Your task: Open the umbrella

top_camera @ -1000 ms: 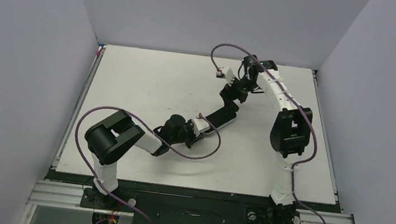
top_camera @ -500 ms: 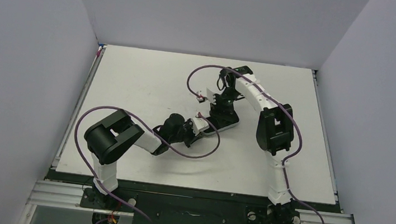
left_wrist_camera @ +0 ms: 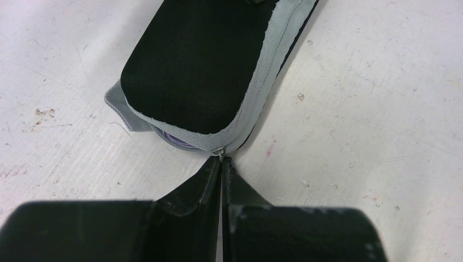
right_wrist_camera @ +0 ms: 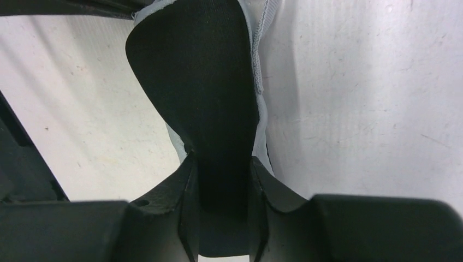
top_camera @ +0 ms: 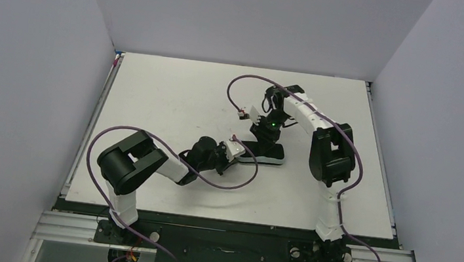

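Dragged nearer, the folded black, grey-edged fabric umbrella is pinched by left gripper and right gripper, remaining unopened.

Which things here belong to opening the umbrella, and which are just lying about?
Job: umbrella; left jaws, shut on its edge tab; right jaws, shut on its black fabric.
Not job: table; purple cables.

The white bench, scuffed and flecked with small stains, stood enclosed by pale grey walls on three sides, a silver metal rail along its near edge.
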